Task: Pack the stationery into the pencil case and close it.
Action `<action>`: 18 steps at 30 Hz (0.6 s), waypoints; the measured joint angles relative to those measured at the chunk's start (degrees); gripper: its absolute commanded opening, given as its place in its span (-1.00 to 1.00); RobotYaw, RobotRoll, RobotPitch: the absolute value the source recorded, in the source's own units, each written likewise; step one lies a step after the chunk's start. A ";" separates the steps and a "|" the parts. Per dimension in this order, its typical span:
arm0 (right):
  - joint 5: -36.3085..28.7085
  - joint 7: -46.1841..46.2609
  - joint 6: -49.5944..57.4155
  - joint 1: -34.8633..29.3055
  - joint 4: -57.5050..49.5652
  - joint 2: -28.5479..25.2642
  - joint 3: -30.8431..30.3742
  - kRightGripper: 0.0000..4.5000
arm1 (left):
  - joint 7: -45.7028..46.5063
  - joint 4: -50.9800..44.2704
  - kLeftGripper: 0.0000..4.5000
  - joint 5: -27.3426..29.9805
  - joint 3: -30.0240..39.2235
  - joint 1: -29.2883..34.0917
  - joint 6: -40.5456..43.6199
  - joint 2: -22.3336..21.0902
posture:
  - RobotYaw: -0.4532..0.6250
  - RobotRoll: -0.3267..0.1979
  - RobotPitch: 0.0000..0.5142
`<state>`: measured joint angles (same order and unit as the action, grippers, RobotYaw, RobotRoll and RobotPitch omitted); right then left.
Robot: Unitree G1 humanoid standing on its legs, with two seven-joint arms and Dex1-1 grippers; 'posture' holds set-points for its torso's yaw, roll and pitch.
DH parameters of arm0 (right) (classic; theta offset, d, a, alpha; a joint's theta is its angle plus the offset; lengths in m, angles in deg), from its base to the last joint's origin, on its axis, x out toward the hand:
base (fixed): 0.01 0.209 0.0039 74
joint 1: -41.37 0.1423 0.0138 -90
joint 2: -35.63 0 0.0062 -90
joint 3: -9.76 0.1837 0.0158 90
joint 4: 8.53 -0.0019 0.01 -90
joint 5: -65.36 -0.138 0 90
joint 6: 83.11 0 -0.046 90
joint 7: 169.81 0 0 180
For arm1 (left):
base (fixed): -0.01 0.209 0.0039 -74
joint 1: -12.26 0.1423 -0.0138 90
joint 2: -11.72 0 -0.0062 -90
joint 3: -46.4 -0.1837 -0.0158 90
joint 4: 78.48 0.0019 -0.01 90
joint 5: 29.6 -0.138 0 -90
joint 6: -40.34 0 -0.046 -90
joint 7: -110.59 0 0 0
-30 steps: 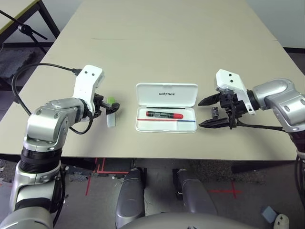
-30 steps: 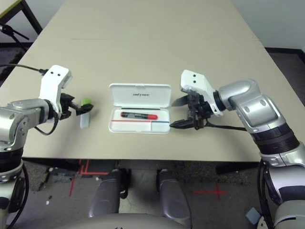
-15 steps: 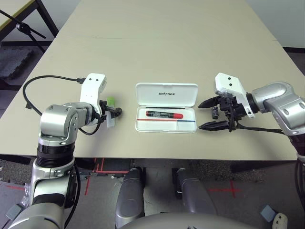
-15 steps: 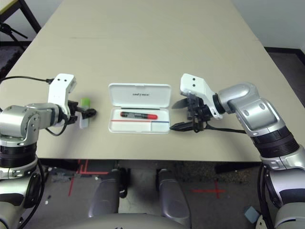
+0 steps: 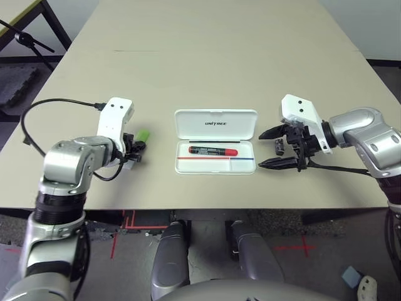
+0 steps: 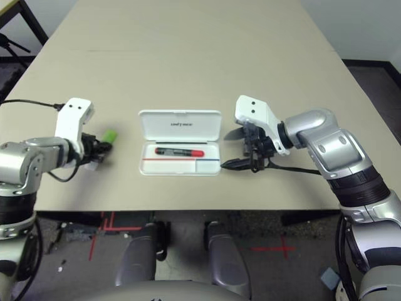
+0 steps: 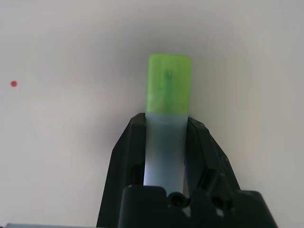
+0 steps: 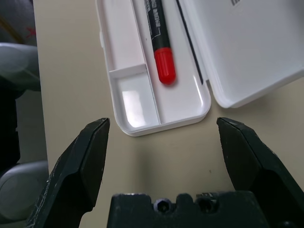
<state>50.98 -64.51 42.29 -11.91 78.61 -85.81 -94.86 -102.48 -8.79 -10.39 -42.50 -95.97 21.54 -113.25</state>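
Your left claw point(image 7: 164, 142) is clamped on the white stick point(image 7: 164, 147), its fingers pressing the two sides of the body while the green cap point(image 7: 169, 84) pokes out past the tips. The grip sits on the body near the cap. The rest of the stick runs back between the fingers, so how much of it the pads hold is hard to tell. Lift gently: the plastic looks slick, and a fast swing toward the case could let it slide or twist in the grip.

The case point(image 5: 216, 141) lies open mid-bench, lid point(image 5: 216, 124) folded back, with the marker point(image 5: 213, 150) already in the long compartment. If you bring the stick in at an angle, it may catch on the tray's rim or land across the marker, and the lid would then not shut. A hard bump could also shove the light case along the bench point(image 5: 207, 56).

Your right claw point(image 5: 283, 147) hangs with its jaws wide apart just beside the case's end, and the grey cylinder point(image 5: 281, 147) lies on the bench below it, not gripped. Watch it there: a careless lowering could roll the cylinder away or nudge the case.
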 measured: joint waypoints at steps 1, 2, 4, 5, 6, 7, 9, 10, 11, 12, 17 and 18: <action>0.03 -0.04 -0.10 0.11 0.14 -0.29 0.05 1.00 | -1.60 -0.86 -0.51 0.64 0.14 0.95 -1.09 -1.28 | -0.07 0.25 -0.23; 0.08 -0.24 -0.23 0.17 0.25 -0.80 0.06 1.00 | -3.73 -2.04 -0.51 1.47 0.36 2.24 -2.78 -2.94 | -0.07 0.25 -0.23; 0.29 -0.43 -0.39 0.25 0.61 -1.57 0.05 1.00 | -6.68 -3.50 -0.51 2.59 0.93 4.04 -4.92 -5.10 | -0.07 0.25 -0.24; 0.62 -0.44 -0.59 0.27 0.73 -1.71 0.02 1.00 | -8.08 -4.12 -0.51 3.19 1.27 4.77 -6.05 -6.23 | -0.07 0.25 -0.24; 0.97 -0.46 -0.87 0.26 0.91 -1.94 0.00 1.00 | -9.58 -5.19 -0.51 3.74 1.66 5.55 -6.91 -7.42 | -0.08 0.25 -0.24; 1.23 -0.47 -1.06 0.27 1.21 -2.32 -0.01 1.00 | -10.72 -6.31 -0.51 4.24 1.89 5.67 -7.50 -8.26 | -0.08 0.25 -0.25; 1.70 -0.69 -1.66 0.29 1.97 -3.18 0.00 1.00 | -12.83 -9.12 -0.51 5.14 2.30 5.66 -9.14 -10.09 | -0.09 0.25 -0.25; 1.99 -0.85 -1.83 0.30 2.58 -3.70 0.00 1.00 | -13.72 -10.56 -0.51 5.37 2.32 5.66 -9.79 -11.16 | -0.09 0.25 -0.26; 2.38 -1.05 -2.00 0.29 3.12 -4.10 0.00 1.00 | -14.43 -11.65 -0.51 5.60 2.31 5.61 -10.35 -11.74 | -0.09 0.25 -0.26; 2.63 -1.40 -2.10 0.25 3.41 -4.60 0.00 1.00 | -14.93 -12.88 -0.51 5.92 2.28 5.42 -10.58 -11.97 | -0.10 0.25 -0.27; 3.71 -2.45 -3.53 -1.21 3.98 -7.38 0.06 1.00 | -16.31 -17.18 -0.51 7.48 -1.18 1.60 -11.68 -11.90 | -0.10 0.25 -0.28; 3.79 -2.51 -3.68 -1.92 4.36 -7.87 0.11 1.00 | -16.40 -17.49 -0.51 7.34 -2.84 0.21 -12.29 -11.79 | -0.10 0.25 -0.29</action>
<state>54.77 -67.02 38.61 -13.83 82.97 -93.68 -94.75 -118.88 -26.29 -3.05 -45.34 -95.76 9.25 -125.04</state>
